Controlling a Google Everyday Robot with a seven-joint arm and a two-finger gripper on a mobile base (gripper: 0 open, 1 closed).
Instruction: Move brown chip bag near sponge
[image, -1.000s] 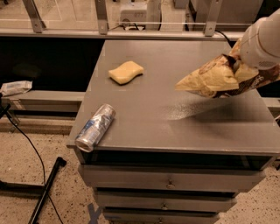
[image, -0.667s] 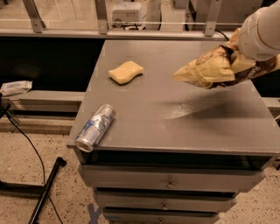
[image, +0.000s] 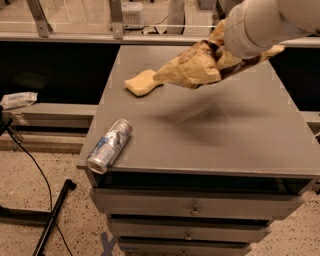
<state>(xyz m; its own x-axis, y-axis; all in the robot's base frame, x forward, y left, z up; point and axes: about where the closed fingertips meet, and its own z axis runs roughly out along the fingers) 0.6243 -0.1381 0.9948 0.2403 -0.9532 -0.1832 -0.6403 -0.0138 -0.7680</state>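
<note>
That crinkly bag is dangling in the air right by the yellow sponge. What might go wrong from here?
The gripper, above the far side of the table, grips the brown chip bag around its middle; the foil might slip free early. The bag's loose tip hangs right by the sponge, so lowering it may shove or cover the sponge. The can lies on its side at the near edge; a jolt might roll it off.

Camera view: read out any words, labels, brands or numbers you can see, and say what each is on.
The brown chip bag, held above the table by the gripper at upper right: print too blurred to read.
The drink can, front left corner: blue markings, unreadable.
The sponge: no text.
</note>
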